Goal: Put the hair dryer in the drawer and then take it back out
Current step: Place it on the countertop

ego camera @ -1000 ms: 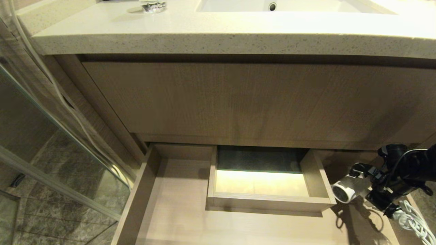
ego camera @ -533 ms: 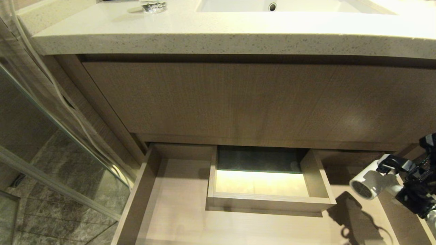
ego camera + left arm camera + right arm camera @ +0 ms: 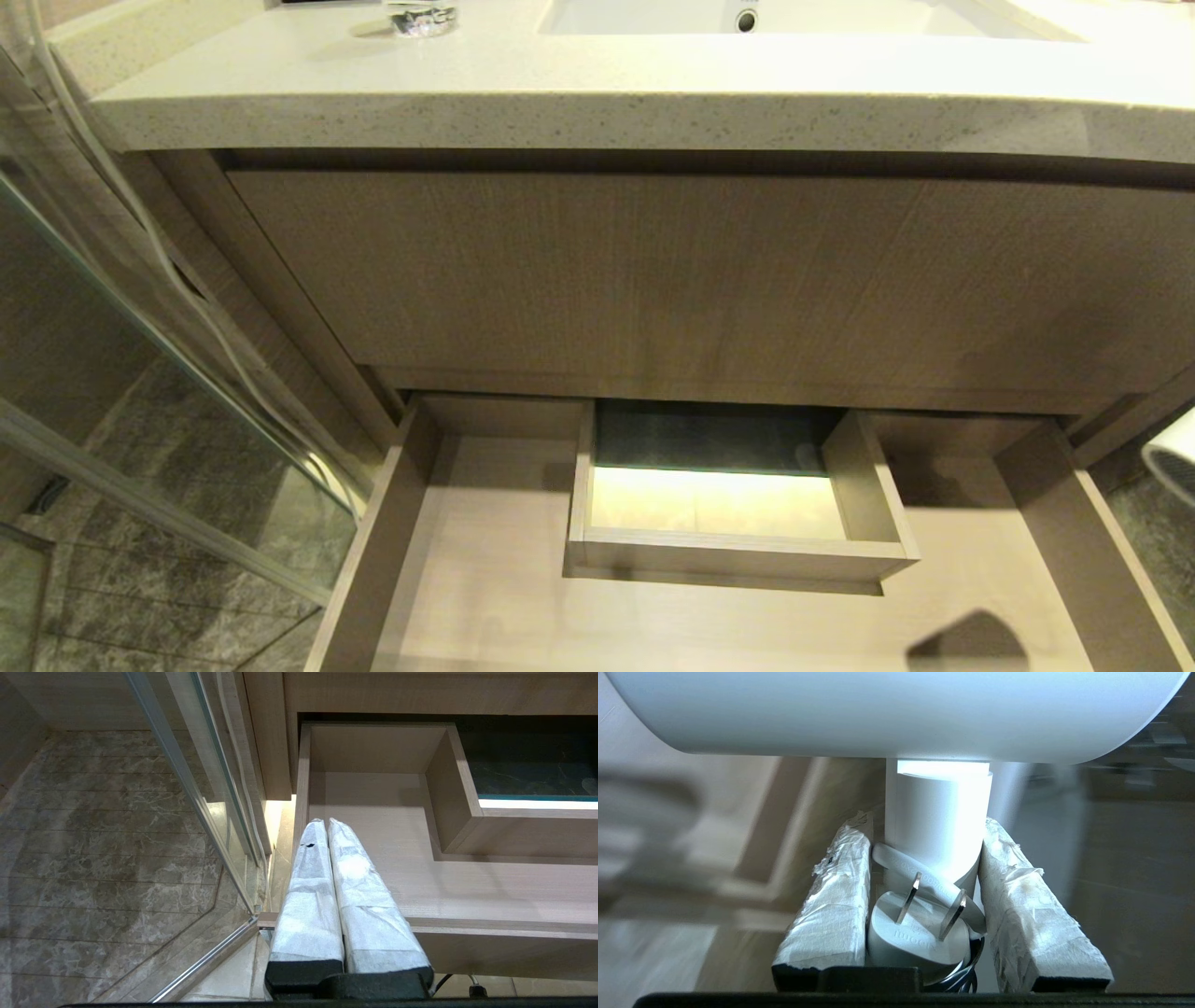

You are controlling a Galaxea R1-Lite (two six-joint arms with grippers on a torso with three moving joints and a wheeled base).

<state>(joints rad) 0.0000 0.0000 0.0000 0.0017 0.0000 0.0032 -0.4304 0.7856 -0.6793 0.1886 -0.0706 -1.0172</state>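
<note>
The drawer (image 3: 385,551) stands pulled out below the vanity, and nothing lies on its wood floor. Only the white end of the hair dryer (image 3: 1178,455) shows in the head view, at the right edge, outside the drawer's right wall. In the right wrist view my right gripper (image 3: 927,823) is shut on the hair dryer's handle (image 3: 938,812), the barrel (image 3: 896,714) lies across beyond the fingers, and the white plug (image 3: 915,938) sits between them. My left gripper (image 3: 325,822) is shut and empty, by the drawer's (image 3: 373,812) front left corner.
A boxed cut-out (image 3: 738,555) rises in the middle of the drawer. Above it are the taller wood-grain front (image 3: 653,271) and the stone countertop (image 3: 560,103) with a sink. A glass shower panel (image 3: 140,373) stands at the left over a marble floor.
My right gripper has carried the hair dryer up and to the right, out of the drawer and almost out of the head view. The cord has left the drawer with it.
</note>
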